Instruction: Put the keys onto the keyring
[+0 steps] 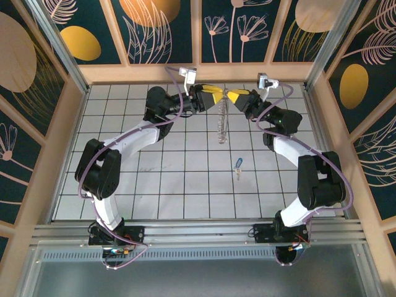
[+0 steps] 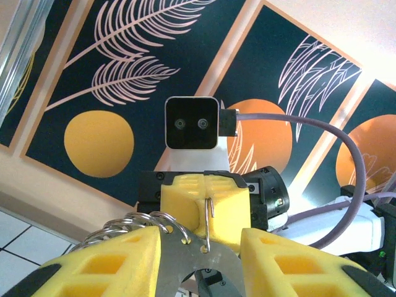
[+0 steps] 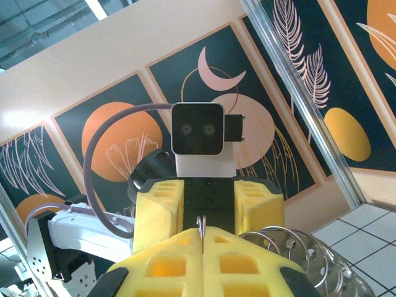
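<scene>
My two grippers meet above the far middle of the table. Between them is the keyring point(image 1: 221, 124), whose silvery strand of rings hangs down toward the tiles. The left gripper point(image 2: 198, 242) has its yellow fingers point(image 2: 117, 266) against both edges of the keyring's flat metal plate point(image 2: 185, 263), which carries several wire rings point(image 2: 133, 221). Facing it, my right gripper point(image 2: 205, 201) is shut on one thin ring point(image 3: 201, 224) that pokes out between its pads. The blue-headed key point(image 1: 238, 165) lies alone on the tiles, nearer to me than both grippers point(image 1: 216, 96).
Wooden-framed walls with dark leaf panels point(image 1: 167, 31) close in the back and sides. The white tiled floor point(image 1: 185, 179) stretches from the key to the aluminium rail point(image 1: 198, 232) where the arm bases sit. Purple cables loop off each wrist.
</scene>
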Tool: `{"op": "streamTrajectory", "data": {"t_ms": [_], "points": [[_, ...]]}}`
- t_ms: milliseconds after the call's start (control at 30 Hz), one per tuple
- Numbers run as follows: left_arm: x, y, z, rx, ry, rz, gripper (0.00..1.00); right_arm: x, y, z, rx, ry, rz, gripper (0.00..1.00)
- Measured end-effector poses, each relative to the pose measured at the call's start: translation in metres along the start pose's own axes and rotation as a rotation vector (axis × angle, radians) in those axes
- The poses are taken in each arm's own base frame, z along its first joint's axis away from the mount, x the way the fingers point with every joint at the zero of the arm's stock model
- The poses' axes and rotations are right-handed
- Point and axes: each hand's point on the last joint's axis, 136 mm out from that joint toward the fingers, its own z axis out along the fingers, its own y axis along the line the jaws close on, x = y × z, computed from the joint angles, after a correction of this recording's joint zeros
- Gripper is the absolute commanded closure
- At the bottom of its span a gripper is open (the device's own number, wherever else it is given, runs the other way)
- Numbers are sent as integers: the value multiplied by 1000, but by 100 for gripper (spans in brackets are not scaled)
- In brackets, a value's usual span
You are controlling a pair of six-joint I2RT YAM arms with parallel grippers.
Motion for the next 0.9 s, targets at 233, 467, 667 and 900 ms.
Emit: {"op": "streamTrajectory", "data": {"t_ms": [233, 467, 667, 900], "points": [[-4, -3, 4, 15, -1, 14, 56, 2, 1, 0, -5, 13, 1, 100], [-3, 2, 6, 12, 5, 7, 56, 6, 1, 3, -9, 24, 3, 100], [0, 6, 7, 8, 13, -3, 58, 9, 0, 4, -6, 33, 10, 100], [3, 5, 9, 12, 20, 0, 67, 9, -1, 4, -4, 34, 12, 100]]}}
